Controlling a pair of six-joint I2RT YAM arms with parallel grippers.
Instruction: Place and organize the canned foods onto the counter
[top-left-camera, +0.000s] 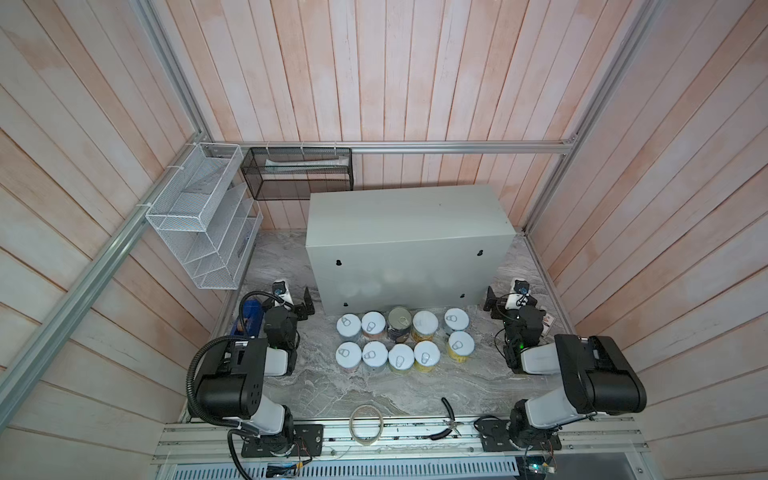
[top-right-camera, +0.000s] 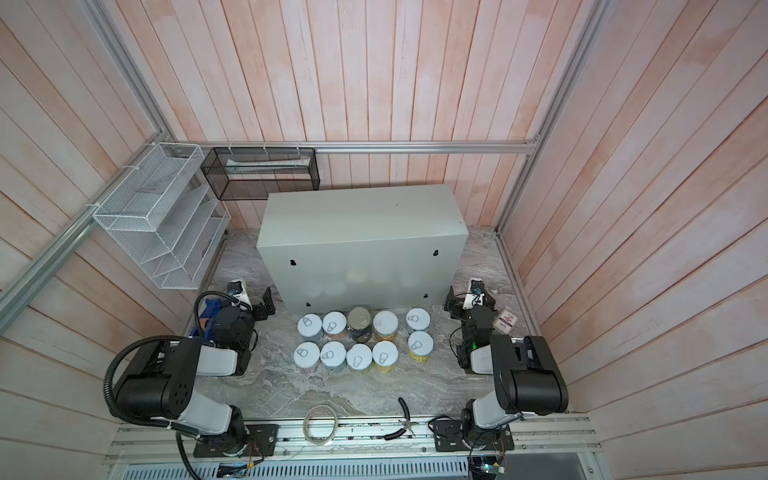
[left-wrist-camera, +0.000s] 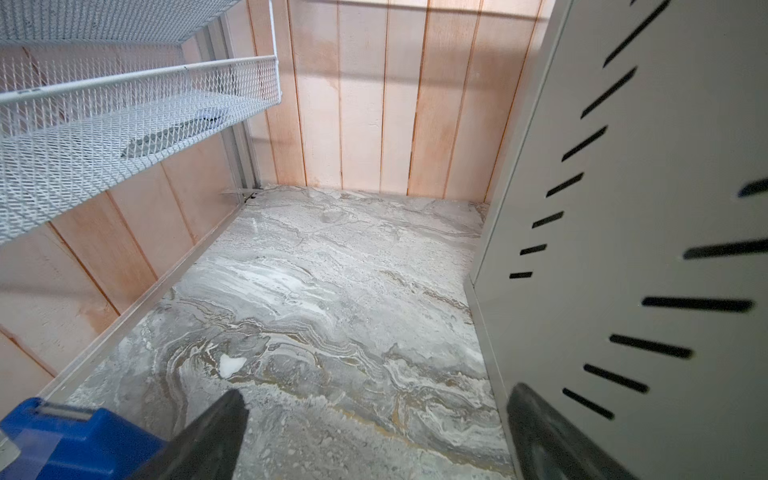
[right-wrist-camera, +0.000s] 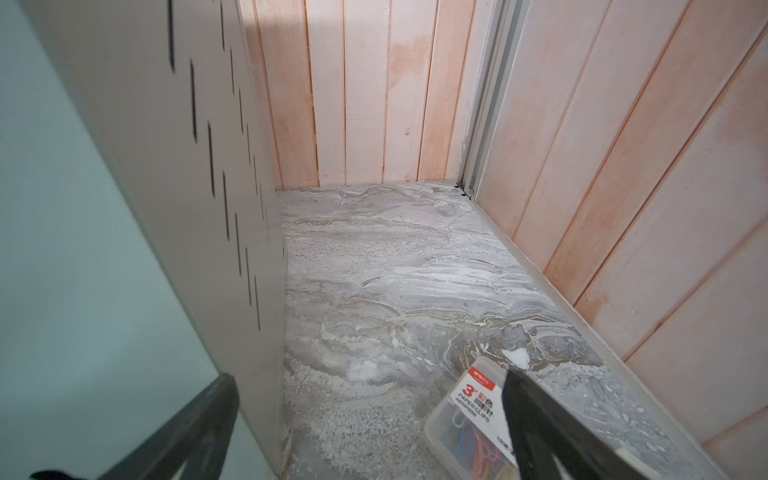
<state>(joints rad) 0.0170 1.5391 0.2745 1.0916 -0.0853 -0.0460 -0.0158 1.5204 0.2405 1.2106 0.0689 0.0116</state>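
Several canned foods (top-left-camera: 399, 340) (top-right-camera: 359, 340) stand upright in two rows on the marble surface, just in front of the counter (top-left-camera: 407, 232) (top-right-camera: 361, 228), whose flat top is bare. One taller dark navy can (top-left-camera: 400, 324) and four white-lidded ones (top-left-camera: 424, 324) are in the back row. My left gripper (top-left-camera: 297, 305) (left-wrist-camera: 374, 415) is open and empty, low by the counter's left front corner (left-wrist-camera: 623, 208). My right gripper (top-left-camera: 505, 305) (right-wrist-camera: 370, 399) is open and empty by the counter's right front corner (right-wrist-camera: 145, 166). No can shows in either wrist view.
A blue tape dispenser (top-left-camera: 249, 320) (left-wrist-camera: 75, 440) sits beside my left gripper. A paper clip box (right-wrist-camera: 469, 415) (top-left-camera: 548, 322) lies under my right one. A tape roll ring (top-left-camera: 366, 424) and pliers (top-left-camera: 449, 419) lie at the front edge. A white mesh rack (top-left-camera: 199, 224) and a black basket (top-left-camera: 297, 172) hang at back left.
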